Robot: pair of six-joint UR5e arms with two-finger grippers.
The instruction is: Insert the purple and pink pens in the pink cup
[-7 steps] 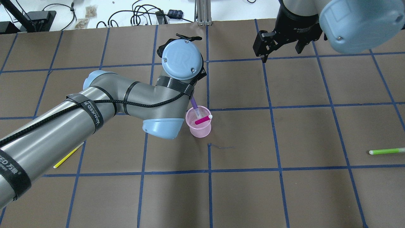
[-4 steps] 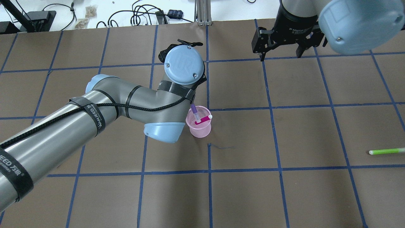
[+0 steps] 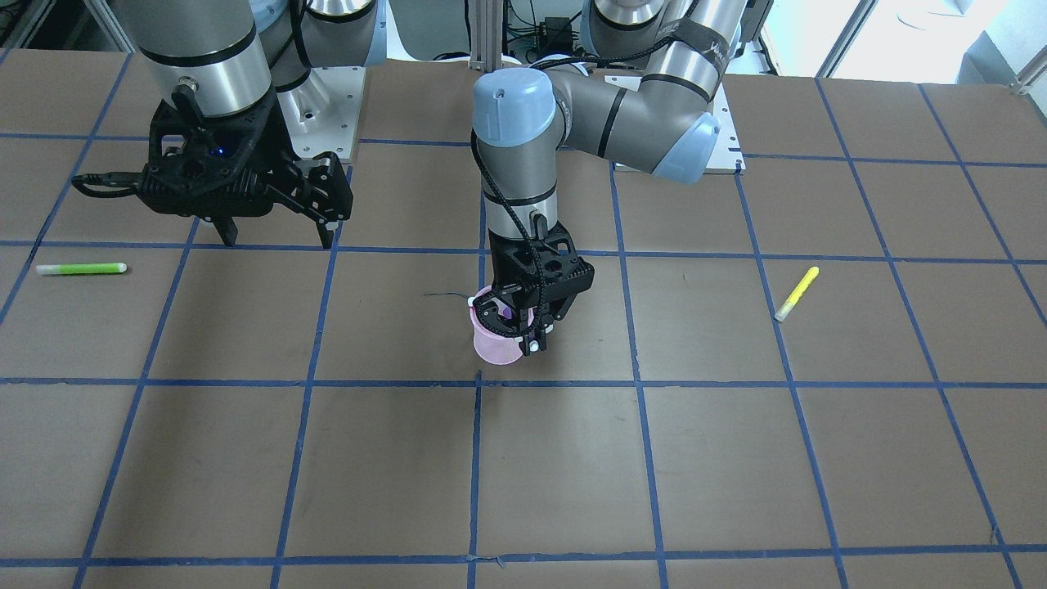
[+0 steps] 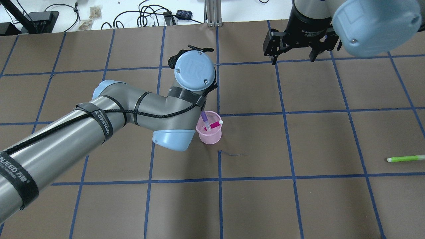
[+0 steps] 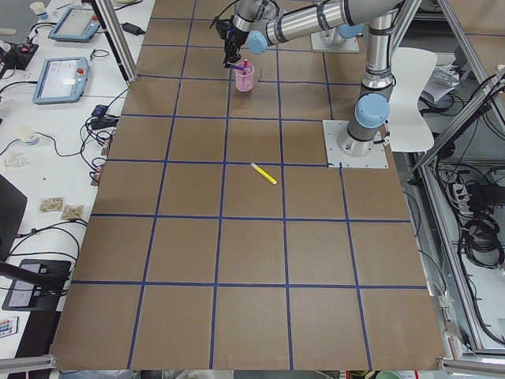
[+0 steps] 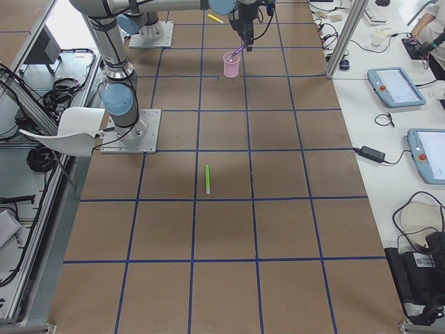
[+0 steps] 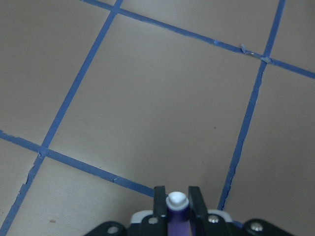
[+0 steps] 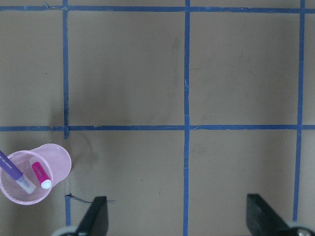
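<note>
The translucent pink cup (image 4: 210, 135) stands upright near the table's middle; it also shows in the front view (image 3: 493, 347) and the right wrist view (image 8: 60, 153). The pink pen (image 4: 214, 124) leans inside it, white tip up. My left gripper (image 3: 522, 329) is right over the cup, shut on the purple pen (image 4: 204, 118), whose lower end is inside the cup (image 8: 19, 179). The left wrist view shows the pen's white end (image 7: 177, 200) between the fingers. My right gripper (image 4: 292, 57) is open and empty, far back right of the cup.
A green pen (image 4: 405, 158) lies at the table's right side. A yellow pen (image 3: 796, 293) lies on the robot's left side, hidden under the left arm in the overhead view. Blue tape lines grid the brown table. Cables lie beyond the far edge.
My left arm has shifted slightly and lowered the purple pen deeper into the cup. My right gripper has turned.
</note>
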